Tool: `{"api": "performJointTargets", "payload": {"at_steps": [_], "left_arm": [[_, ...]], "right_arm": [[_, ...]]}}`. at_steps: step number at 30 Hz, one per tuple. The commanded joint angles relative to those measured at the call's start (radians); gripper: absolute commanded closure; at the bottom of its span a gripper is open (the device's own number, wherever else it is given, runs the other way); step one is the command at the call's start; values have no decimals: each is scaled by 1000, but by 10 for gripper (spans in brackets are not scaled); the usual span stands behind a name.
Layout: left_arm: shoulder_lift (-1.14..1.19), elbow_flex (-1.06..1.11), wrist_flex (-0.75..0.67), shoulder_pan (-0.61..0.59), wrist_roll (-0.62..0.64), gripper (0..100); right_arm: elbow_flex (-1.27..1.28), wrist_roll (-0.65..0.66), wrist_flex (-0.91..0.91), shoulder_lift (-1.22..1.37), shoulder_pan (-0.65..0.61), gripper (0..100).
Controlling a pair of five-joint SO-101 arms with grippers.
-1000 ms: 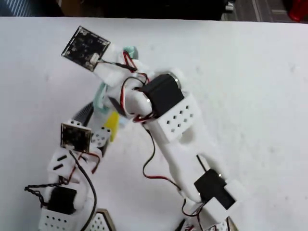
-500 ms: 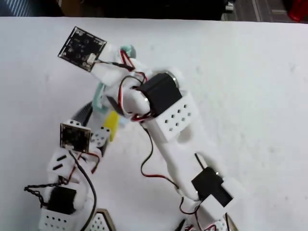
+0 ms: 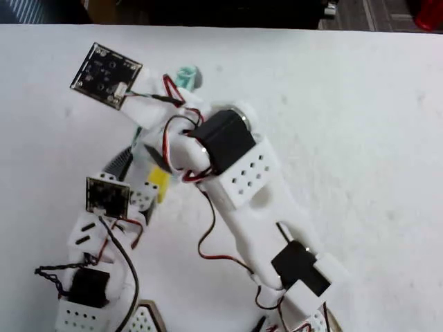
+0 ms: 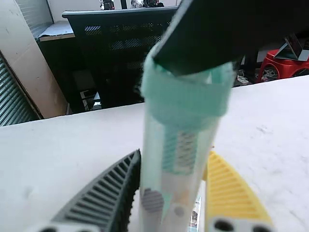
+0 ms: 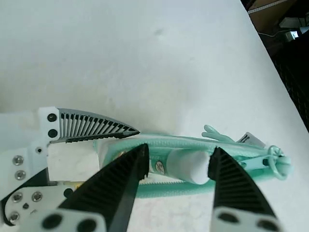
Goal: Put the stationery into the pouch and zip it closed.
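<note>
The pouch [image 4: 183,135] is translucent with teal trim, and my left gripper [image 4: 175,155] is shut on it, grey finger on one side and yellow on the other. In the high view that gripper [image 3: 140,169] sits at left centre, with the pouch's teal end [image 3: 185,75] poking out beyond the right arm's wrist [image 3: 173,111]. My right gripper [image 5: 178,151] hangs open over the pouch [image 5: 183,142], one black finger to each side. A white item [image 5: 186,164] lies inside. The zip pull ring [image 5: 276,162] is at the pouch's far end. The left gripper's grey finger [image 5: 91,128] touches the pouch's other end.
The white table [image 3: 360,124] has free room to the right and along the far side. Its far edge [image 3: 277,28] borders dark floor and furniture. The right arm's body [image 3: 256,200] crosses the middle of the table, close beside the left arm [image 3: 90,277].
The right arm's wrist and its camera have swung toward the far left over the pouch. The left arm and the pouch have stayed in place.
</note>
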Motion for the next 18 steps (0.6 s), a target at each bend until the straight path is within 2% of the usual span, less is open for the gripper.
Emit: {"api": "performJointTargets", "payload": {"at_steps": [1,6,14,16,18], "left_arm": [[-15,-21,-2,-2,-8,782],[-15,-21,-2,-1,-8,782],[-15,-20,-3,-1,-8,782],[-15,-15,-18,-1,-6,782],[-15,-11,-25,-1,-6,782]], "right_arm": [[48,-21,24,22,54,801],[169,-21,24,21,64,801],[176,-28,24,-8,54,803],[189,-28,24,-8,42,851],[203,-28,22,-8,38,953]]}}
